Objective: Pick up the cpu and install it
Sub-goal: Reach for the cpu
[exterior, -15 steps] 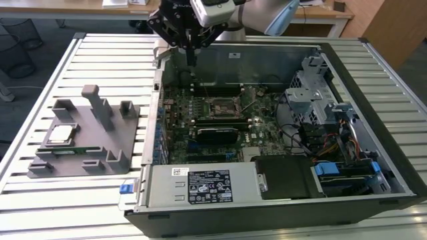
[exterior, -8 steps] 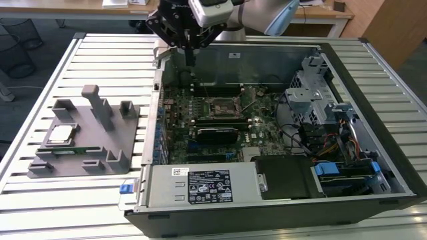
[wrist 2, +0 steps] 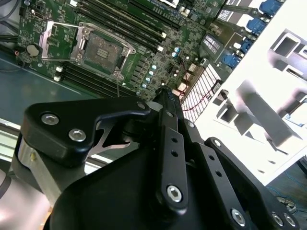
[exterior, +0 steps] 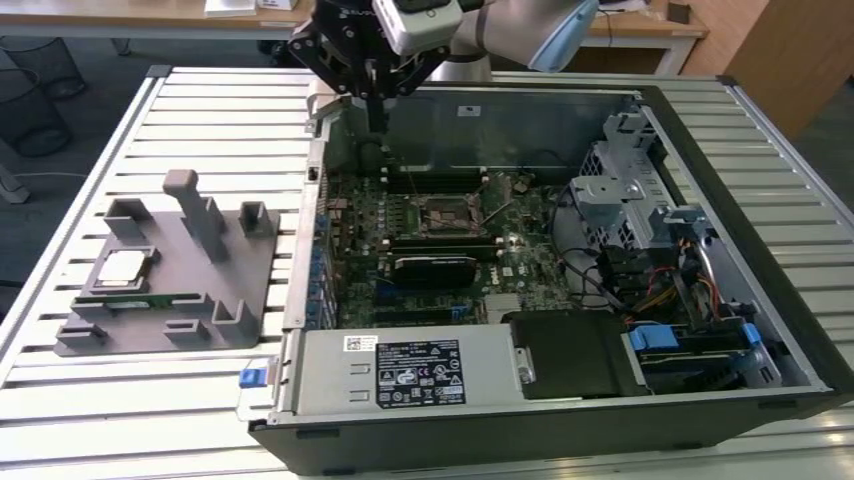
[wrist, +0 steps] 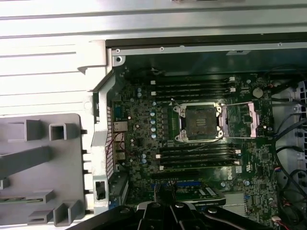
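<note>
Exterior view, cpu (exterior: 124,266) on grey stand (exterior: 214,290), first wrist view, open socket (wrist: 200,122).

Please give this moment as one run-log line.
end effector: shut, empty, over computer case | cpu: on grey holder, untouched | socket: open, empty

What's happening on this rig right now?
The arm's gripper hangs shut and empty over the open computer case, near its wall on the exterior view's left. The cpu lies on the grey holder beside the case, not yet picked up. On the board, the socket stands open with nothing in it.
</note>
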`<control>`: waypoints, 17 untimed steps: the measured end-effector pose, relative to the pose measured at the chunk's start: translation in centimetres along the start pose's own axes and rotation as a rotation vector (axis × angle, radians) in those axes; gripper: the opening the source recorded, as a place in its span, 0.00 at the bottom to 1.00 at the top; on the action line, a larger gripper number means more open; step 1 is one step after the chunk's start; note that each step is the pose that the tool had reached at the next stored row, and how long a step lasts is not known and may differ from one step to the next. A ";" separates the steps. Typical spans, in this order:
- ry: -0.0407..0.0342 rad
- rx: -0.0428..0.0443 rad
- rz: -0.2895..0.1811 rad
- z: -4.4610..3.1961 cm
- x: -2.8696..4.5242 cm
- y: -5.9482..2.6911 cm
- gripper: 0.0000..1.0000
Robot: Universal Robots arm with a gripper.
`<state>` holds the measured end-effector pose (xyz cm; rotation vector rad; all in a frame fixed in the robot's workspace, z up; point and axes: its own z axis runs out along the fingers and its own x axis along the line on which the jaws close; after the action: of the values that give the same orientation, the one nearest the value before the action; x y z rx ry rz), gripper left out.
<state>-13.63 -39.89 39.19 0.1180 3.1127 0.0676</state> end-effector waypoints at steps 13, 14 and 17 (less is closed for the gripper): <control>0.0001 0.0000 0.000 0.06 0.46 -0.04 0.11; 0.0001 0.0001 0.000 0.06 0.49 -0.04 0.11; 0.0000 0.0000 0.000 0.08 0.59 -0.05 0.11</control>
<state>-14.21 -39.89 39.09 0.1181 3.1127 0.0677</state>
